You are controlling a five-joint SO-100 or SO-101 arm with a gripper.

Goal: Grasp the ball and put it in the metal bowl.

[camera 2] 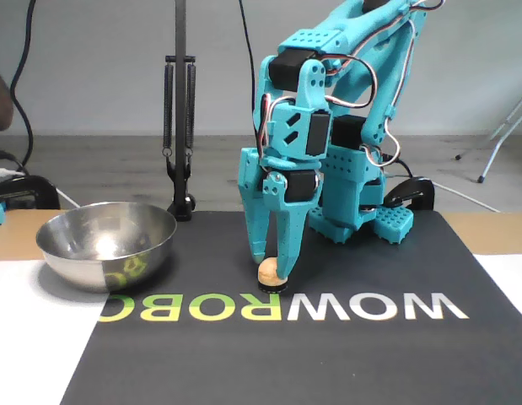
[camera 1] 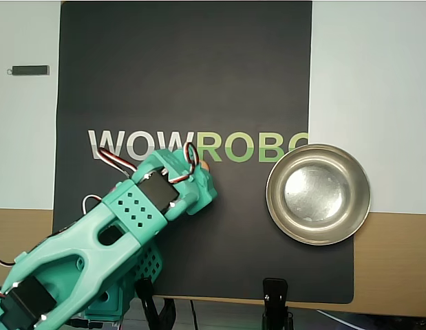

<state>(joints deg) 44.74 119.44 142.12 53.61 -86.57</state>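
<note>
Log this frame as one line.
phase: grasp | gripper: straddling ball, closure unclear | ball: on mat | metal bowl: empty

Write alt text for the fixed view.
A teal robot arm's hand points straight down over a small tan ball on a black mat, fingers straddling it. A metal bowl sits empty at the left, partly on the mat.
</note>
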